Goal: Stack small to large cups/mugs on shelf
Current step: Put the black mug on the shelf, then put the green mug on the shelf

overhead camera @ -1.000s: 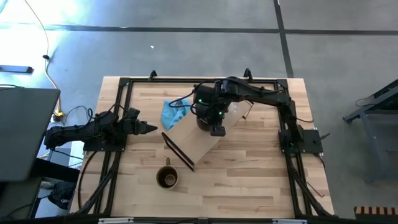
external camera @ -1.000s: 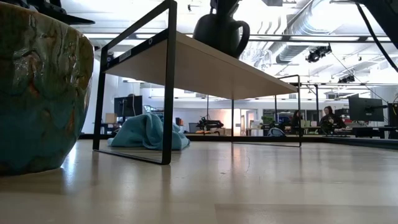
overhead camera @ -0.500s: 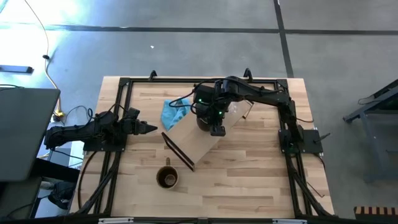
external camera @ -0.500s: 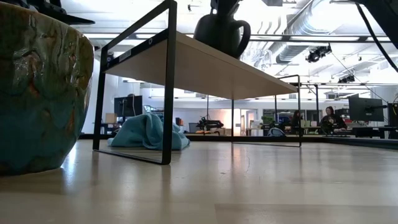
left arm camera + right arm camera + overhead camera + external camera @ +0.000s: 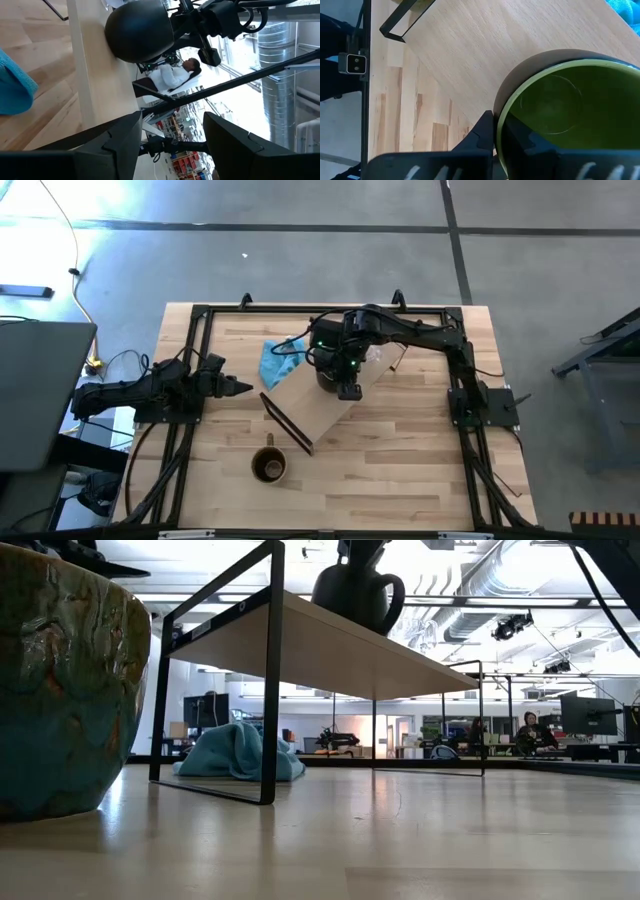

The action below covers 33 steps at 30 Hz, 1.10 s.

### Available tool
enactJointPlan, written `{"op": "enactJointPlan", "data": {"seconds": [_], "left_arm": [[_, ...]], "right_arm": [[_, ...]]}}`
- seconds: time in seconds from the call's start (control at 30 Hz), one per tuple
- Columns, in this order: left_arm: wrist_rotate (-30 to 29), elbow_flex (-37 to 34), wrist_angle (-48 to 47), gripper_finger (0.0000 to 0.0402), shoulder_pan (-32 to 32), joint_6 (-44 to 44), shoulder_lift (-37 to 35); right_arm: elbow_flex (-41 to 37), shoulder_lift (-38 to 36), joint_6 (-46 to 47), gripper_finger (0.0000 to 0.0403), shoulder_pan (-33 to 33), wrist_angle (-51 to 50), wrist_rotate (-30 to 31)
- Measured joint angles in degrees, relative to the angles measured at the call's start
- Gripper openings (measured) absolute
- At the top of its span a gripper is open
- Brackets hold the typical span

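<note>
Well, starting big: a wide wooden counter (image 5: pixel 400 470), there to carry all the rest. On it, set at a slant near the middle, the pale shelf (image 5: pixel 315 412), standing on thin black legs so cups can go on top.

Next, the left gripper (image 5: pixel 238 387) at the left side of the counter, half open, holding nothing, kept well apart from the shelf, likely so as not to bump anything.

Then the right gripper (image 5: pixel 499 131) over the far half of the shelf, pinching the rim of the green mug (image 5: pixel 555 105), one finger inside and one outside. Looks set down upright on the shelf board, mouth up, likely so a smaller cup can drop in.

Down at the front of the counter, the brown mug (image 5: pixel 269 467), upright, alone, not yet on the shelf.

Behind the shelf, a crumpled blue cloth (image 5: pixel 277 362).

Last, the small glass cup: maybe the pale shine beside the green mug; too faint to be sure.
</note>
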Motion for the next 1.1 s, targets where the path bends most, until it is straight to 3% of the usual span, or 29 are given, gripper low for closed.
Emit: {"op": "enactJointPlan", "data": {"seconds": [0.47, 1.1], "left_arm": [[0.00, 0.00, 0.00, 0.0200, 0.00, 0.02, 0.00], [-0.22, 0.00, 0.01, 0.0200, 0.00, 0.02, 0.00]], "right_arm": [[0.04, 0.13, 0.54, 0.0071, -0.24, -0.13, 0.24], [0.07, -0.62, 1.67, 0.0118, -0.61, 0.90, 0.22]]}}
